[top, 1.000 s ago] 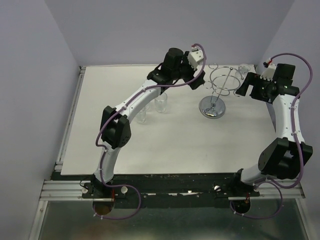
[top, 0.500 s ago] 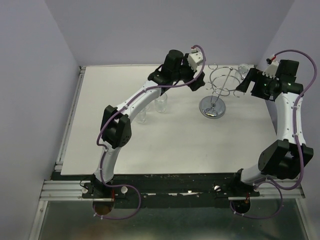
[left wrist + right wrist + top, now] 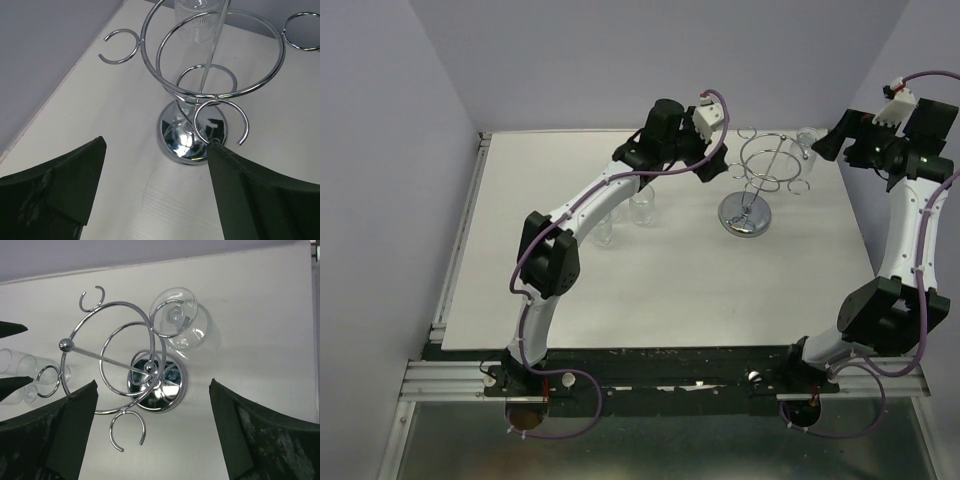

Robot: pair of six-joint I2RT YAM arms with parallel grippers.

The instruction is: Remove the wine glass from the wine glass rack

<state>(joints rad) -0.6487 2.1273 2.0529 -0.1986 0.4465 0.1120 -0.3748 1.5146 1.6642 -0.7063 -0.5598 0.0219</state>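
1. Right gripper (image 3: 152, 385) hovers above the wine glass rack (image 3: 746, 216), toward its right side. Its jaws are wide apart, holding nothing and clear of wire and glass.
2. The wine glass (image 3: 180, 320) hangs bowl-down, its foot caught in a small hook loop on the rack's far right edge.
3. Left gripper (image 3: 157, 142) sits at the rack's left side, spread open and empty. One fingertip is just beside a hook, and I cannot tell whether they touch.
4. Other clear glasses (image 3: 641, 208) stand on the table (image 3: 700, 290), well left of the rack.
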